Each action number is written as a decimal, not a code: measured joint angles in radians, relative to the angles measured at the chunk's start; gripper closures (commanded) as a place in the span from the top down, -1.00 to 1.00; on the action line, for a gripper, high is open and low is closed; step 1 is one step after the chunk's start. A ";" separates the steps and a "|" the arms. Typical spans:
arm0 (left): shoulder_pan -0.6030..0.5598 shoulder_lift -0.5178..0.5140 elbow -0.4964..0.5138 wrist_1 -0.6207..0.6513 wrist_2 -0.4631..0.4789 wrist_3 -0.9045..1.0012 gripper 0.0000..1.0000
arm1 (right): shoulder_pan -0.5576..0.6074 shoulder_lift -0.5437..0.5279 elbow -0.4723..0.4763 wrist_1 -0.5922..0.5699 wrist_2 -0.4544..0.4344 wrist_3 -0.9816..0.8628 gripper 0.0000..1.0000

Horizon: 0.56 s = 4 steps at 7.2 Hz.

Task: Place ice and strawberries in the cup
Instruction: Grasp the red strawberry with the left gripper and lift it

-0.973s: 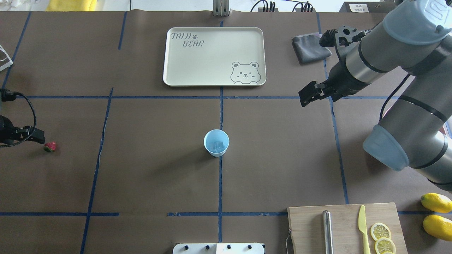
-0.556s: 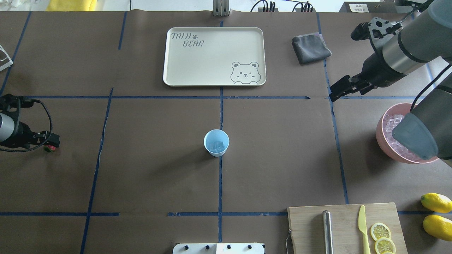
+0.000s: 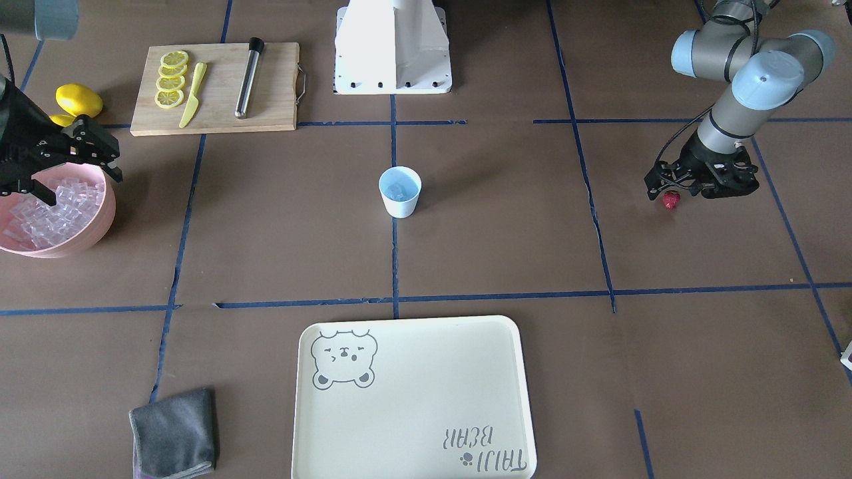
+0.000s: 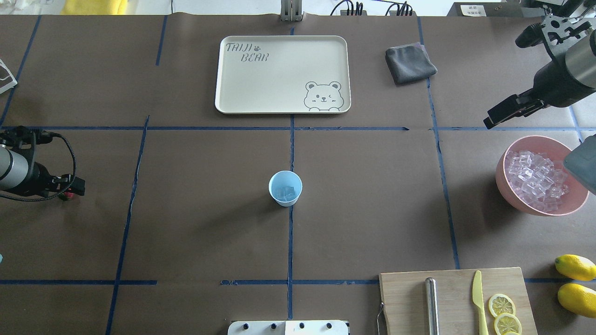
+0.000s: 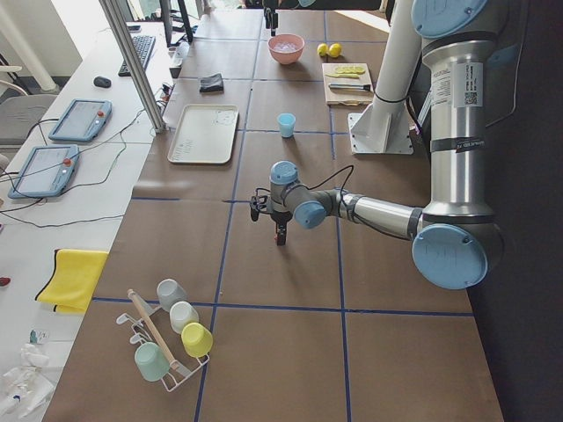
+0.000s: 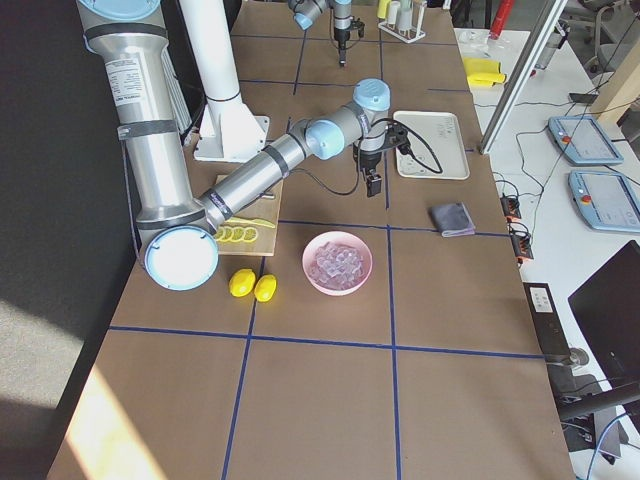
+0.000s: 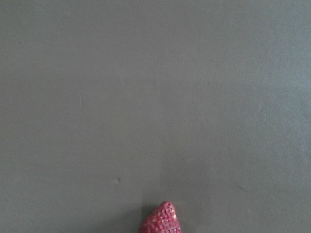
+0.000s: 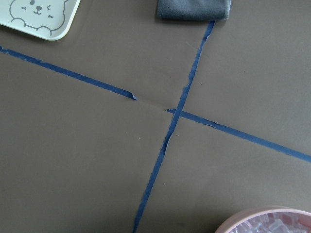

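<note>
A pink bowl (image 4: 502,164) heaped with ice (image 4: 535,179) sits at the right edge of the overhead view. Above it in that frame hangs the right gripper (image 4: 492,121). The front-facing view shows its jaws apart and holding nothing, over the bowl's rim. A cream tray (image 4: 279,74) lies at top centre with a folded grey cloth (image 4: 409,63) to its right. In the lower right corner a cutting board (image 4: 405,298) carries a metal rod (image 4: 431,304), a yellow knife (image 4: 478,298) and lemon slices (image 4: 502,304), with two lemons (image 4: 576,267) beside it.

The cup (image 4: 285,188) stands upright at mid-frame on a vertical tape line (image 4: 290,242), with a few clear cubes in its bottom. The strawberry (image 3: 671,199) lies on the table (image 4: 209,232) far off at the left edge of the overhead view. Between it and the cup is brown cover crossed by another blue line.

The left gripper (image 3: 667,188) is down right over the berry and covers most of it from above. Its fingers are not clamped on it yet. In the left wrist view only the red pointed tip shows at the bottom edge, pointing toward the top of the frame. The leafy cap is hidden.
</note>
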 measured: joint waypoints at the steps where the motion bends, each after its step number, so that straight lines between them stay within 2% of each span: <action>1: 0.000 -0.003 0.006 -0.001 0.000 0.001 0.63 | 0.020 -0.021 -0.001 0.000 0.001 -0.043 0.99; 4: 0.000 -0.005 0.013 -0.002 -0.001 0.005 0.00 | 0.080 -0.076 -0.005 -0.002 0.002 -0.161 0.99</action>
